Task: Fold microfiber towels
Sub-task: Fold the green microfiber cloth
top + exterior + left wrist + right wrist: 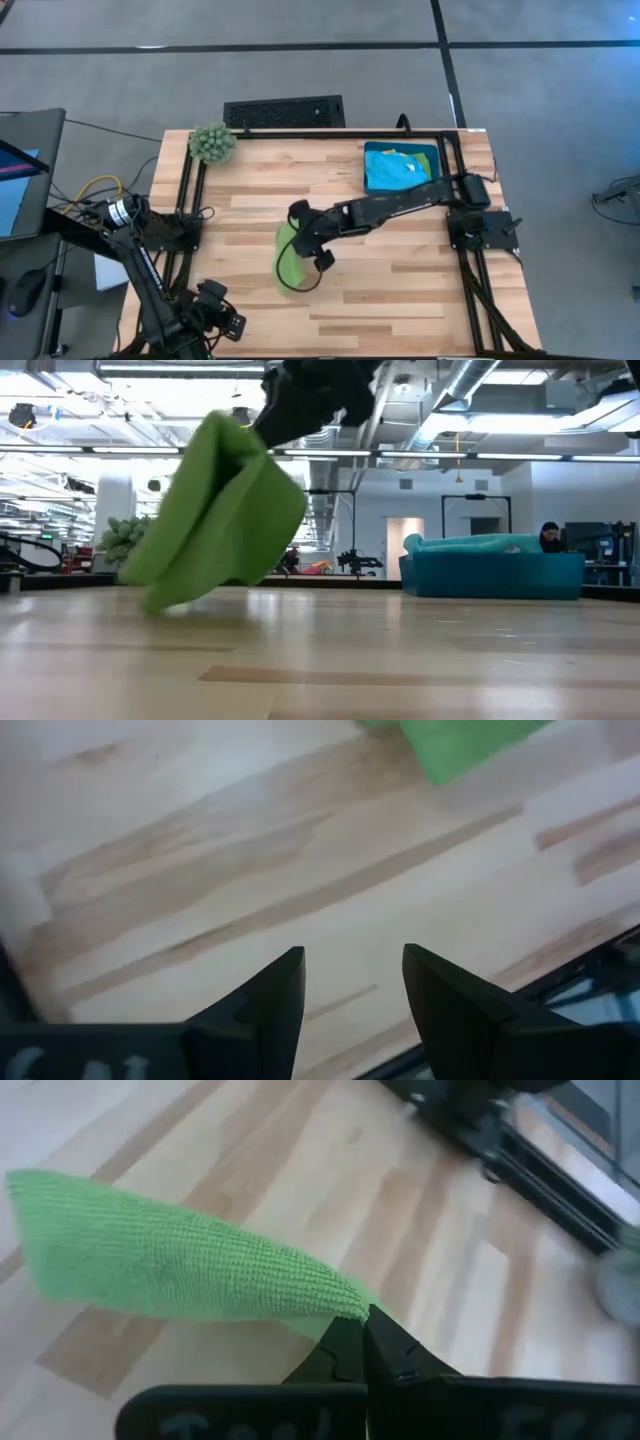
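Wooden table [400,290], bright hall beyond; my right claw [365,1325] reaches to centre, clenched on the lime green towel [290,255], lifted; left claw [350,985] released at seven o'clock.

You won't find any text, label, brand, number or sign that can be read in these views. The raised marks on the right gripper [365,1342] body and on the left gripper [352,982] body are too blurred to make out.
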Motion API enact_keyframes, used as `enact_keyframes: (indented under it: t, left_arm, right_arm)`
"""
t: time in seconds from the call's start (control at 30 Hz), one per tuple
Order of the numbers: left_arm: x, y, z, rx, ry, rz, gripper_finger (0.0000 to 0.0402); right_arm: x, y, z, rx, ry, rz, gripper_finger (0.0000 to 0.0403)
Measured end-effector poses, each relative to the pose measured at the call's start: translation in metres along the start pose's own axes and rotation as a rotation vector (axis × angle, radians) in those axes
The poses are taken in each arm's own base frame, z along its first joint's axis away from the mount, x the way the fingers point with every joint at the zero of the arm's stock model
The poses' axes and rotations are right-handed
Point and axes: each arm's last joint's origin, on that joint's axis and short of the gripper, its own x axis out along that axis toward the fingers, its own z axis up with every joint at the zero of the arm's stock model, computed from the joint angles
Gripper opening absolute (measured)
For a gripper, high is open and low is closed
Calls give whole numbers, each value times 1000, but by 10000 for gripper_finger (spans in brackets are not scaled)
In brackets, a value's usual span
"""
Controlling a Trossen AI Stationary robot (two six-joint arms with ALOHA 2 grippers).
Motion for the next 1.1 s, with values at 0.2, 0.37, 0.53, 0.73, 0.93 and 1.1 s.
enact_keyframes:
  t: [0.2, 0.37, 0.53, 0.73, 0.93, 1.1]
  left_arm:
    - [5, -10, 13, 22, -105, -63, 162]
    - [13, -22, 31, 92, -145, -44, 162]
    - [23, -34, 52, 192, -158, 2, 162]
    - [34, -47, 81, 266, -183, 54, 162]
    - [44, -58, 113, 316, -224, 99, 162]
    - [41, -70, 141, 392, -237, 109, 162]
  right_arm:
    - [-40, -20, 0, 69, 51, -105, 1]
    - [-77, -36, -6, 160, 108, -177, 1]
    - [-116, -51, -11, 189, 148, -303, 1]
    - [-165, -69, -30, 311, 221, -418, 1]
    - [-208, -81, -56, 458, 352, -575, 1]
    - [-241, -87, -79, 566, 449, -676, 0]
